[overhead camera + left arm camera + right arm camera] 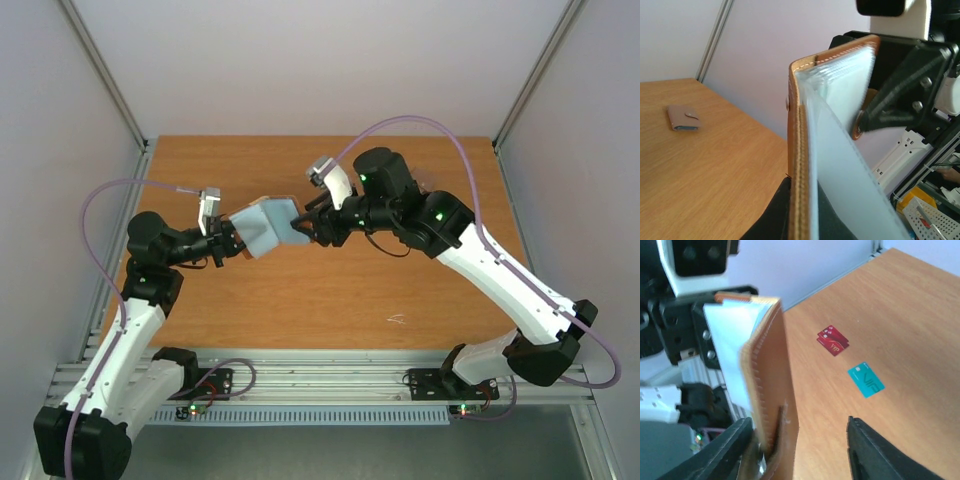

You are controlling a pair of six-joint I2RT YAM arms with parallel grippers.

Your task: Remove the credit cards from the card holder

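The card holder point(262, 225) is a tan leather-like wallet held up above the table, spread open so its pale lining shows. My left gripper point(235, 240) is shut on one cover edge point(799, 125), its dark jaws point(802, 182) pressed on both sides. My right gripper point(308, 226) meets the holder from the right. It stands open point(797, 421): the other cover point(775, 370) with its snap tab lies against the left finger, while the right finger point(880, 455) is well apart. Three credit cards lie flat on the table, two overlapping red point(833, 340) ones and one teal point(866, 380).
A second small brown wallet with a snap tab point(682, 118) lies closed on the table, far from the grippers. A faint white mark point(397, 320) is on the near right of the wooden table point(330, 300). Pale walls enclose three sides.
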